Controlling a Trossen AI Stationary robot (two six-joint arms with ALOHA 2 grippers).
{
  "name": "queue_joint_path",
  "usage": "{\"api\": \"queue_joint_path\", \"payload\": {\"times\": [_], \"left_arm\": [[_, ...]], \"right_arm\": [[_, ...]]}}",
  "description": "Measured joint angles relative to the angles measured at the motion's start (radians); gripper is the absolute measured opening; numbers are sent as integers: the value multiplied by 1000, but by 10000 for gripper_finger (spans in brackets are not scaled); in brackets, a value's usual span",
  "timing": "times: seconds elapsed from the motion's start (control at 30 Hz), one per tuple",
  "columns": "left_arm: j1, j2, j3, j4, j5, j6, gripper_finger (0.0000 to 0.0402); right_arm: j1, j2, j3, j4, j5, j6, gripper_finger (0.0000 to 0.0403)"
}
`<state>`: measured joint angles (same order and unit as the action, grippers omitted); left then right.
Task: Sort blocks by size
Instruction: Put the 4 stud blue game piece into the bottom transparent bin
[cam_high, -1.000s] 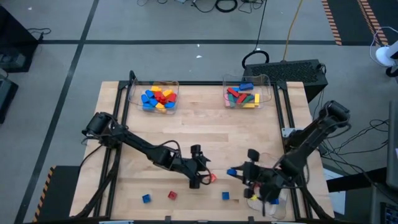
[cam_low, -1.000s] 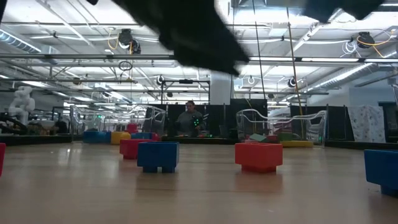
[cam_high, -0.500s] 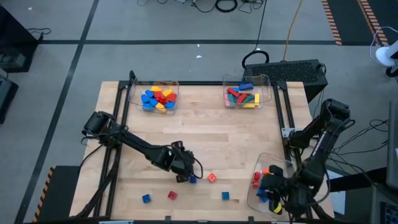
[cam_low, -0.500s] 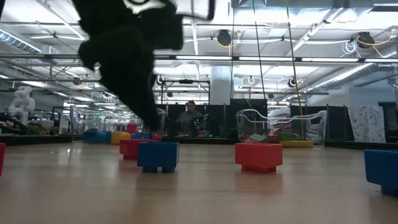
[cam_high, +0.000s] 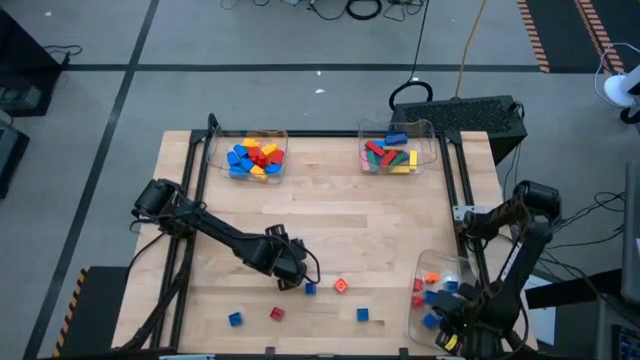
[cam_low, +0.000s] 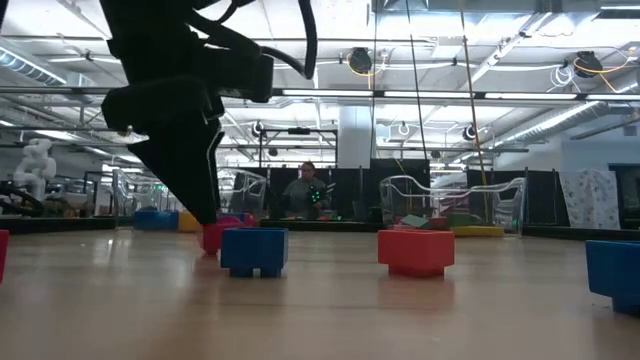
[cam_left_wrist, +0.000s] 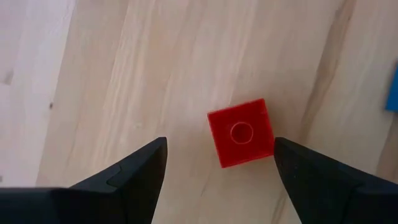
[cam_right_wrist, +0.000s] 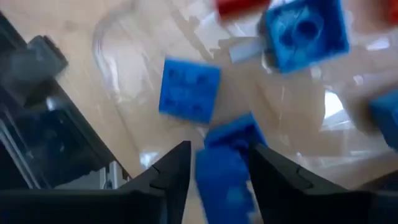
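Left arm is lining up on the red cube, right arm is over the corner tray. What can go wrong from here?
1. The red cube sits off-centre between the open fingers of the left gripper and askew to them, so closing may push or twist it rather than grip it.
2. The right gripper has a blue block above the already stocked clear tray; the block could bounce off the others and out.

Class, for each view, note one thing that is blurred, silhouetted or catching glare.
Right wrist view: the blue block between the right end effector's fingers is smeared, and the clear tray glints. Low view: the left arm is a dark silhouette. Left wrist view: the red block is sharp.
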<state>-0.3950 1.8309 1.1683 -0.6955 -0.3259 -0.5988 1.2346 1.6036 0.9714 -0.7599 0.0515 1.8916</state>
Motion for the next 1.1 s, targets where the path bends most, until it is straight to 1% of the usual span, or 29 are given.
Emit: {"api": "queue_joint_path", "payload": {"times": [0.1,0.27,0.6,0.7,0.77,0.83,0.93,1.1], "left_arm": [[1,0,0,6,1,-22,295],[3,0,0,6,3,-25,295],[3,0,0,9,9,-20,295],[3,-19,-2,10,11,11,295],[3,-36,-2,14,11,61,295],[3,-45,-2,12,13,150,295],[8,-49,-2,17,49,270,295],[10,-22,-2,45,96,552,295]], "right_arm": [[20,2,1,-1,4,9,157],[16,-15,0,-3,69,5,159],[9,-26,0,-3,78,-12,155],[9,-26,0,-2,81,-12,155],[9,-26,0,-2,81,-14,155],[8,-26,0,-2,82,-16,155],[8,-26,0,0,102,-11,155],[8,-26,0,7,126,-3,155]]}}
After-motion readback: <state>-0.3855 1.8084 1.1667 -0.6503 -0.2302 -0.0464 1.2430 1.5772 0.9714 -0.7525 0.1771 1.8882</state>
